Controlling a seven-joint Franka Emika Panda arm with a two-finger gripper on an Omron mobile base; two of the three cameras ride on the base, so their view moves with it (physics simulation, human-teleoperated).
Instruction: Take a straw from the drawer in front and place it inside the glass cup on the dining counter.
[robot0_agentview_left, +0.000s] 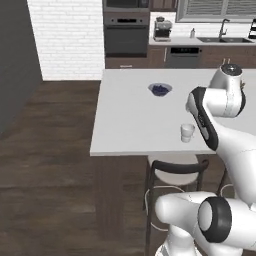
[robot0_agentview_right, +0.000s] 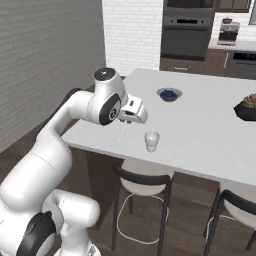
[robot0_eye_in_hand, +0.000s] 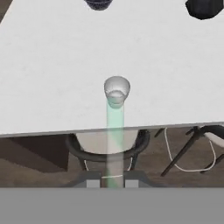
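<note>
I've got the gripper (robot0_eye_in_hand: 112, 181) clamped on the thin pale-green straw (robot0_eye_in_hand: 115, 131), over the translucent glass cup (robot0_eye_in_hand: 117, 91) nr the white slab dining counter's (robot0_eye_in_hand: 52, 65) front edge.

A home kitchen: wall oven (robot0_agentview_left: 126, 34), sink (robot0_agentview_left: 223, 39) (seemingly), coffee machine (robot0_agentview_left: 161, 29), dining counter (robot0_agentview_left: 130, 120).

The dining counter (robot0_agentview_left: 125, 125) has a plain white top on a dark brown wood base. The glass cup (robot0_agentview_left: 187, 132) stands upright near its front edge. A shallow grey bowl (robot0_agentview_left: 160, 89) with dark blue contents sits farther back, well apart from the cup. A dark bowl (robot0_agentview_right: 247, 109) rests near the right side.
</note>
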